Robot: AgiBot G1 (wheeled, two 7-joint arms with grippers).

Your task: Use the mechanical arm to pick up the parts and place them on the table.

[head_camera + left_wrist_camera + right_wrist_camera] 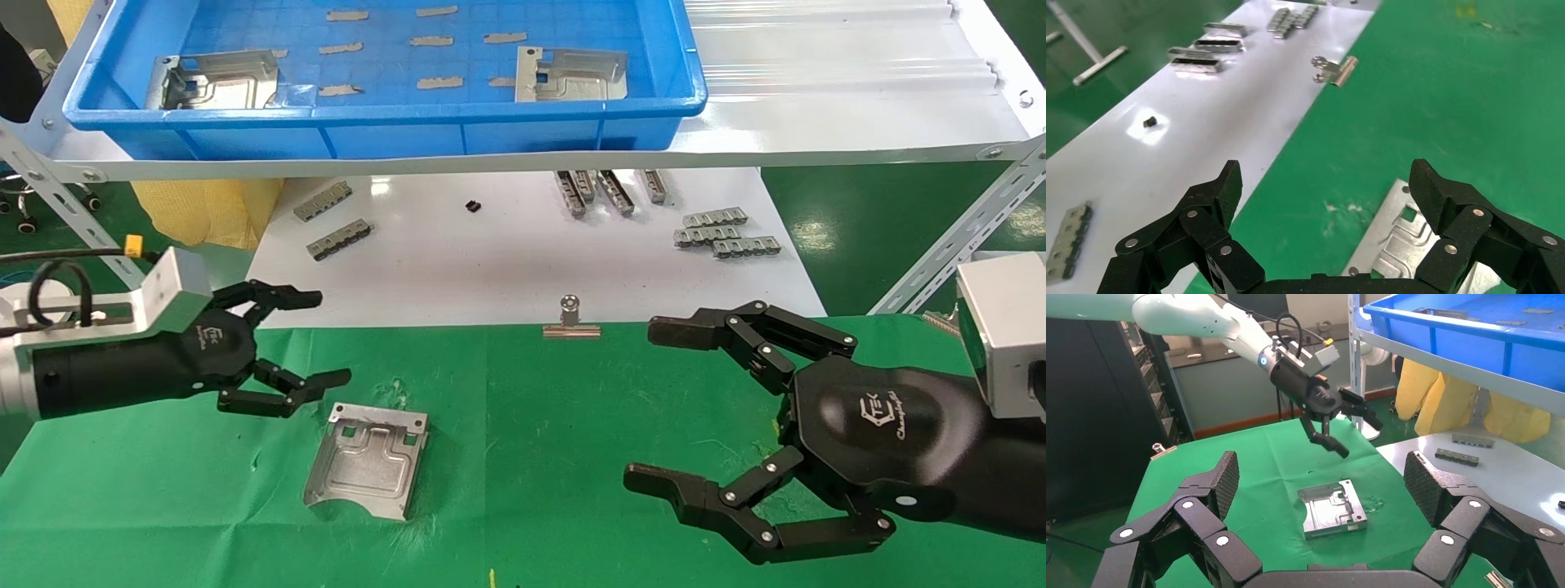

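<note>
Left hand [317, 339] is hovering wide open, empty, just beside one part [367, 461] lying flat on the worktop [572, 425] (apparently delivered); right hand [662, 404] is idling open.

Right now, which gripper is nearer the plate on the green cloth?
Left. The left gripper hangs open just above the plate, beside its far left corner. The right gripper, also open, is well off to the plate's right.
</note>
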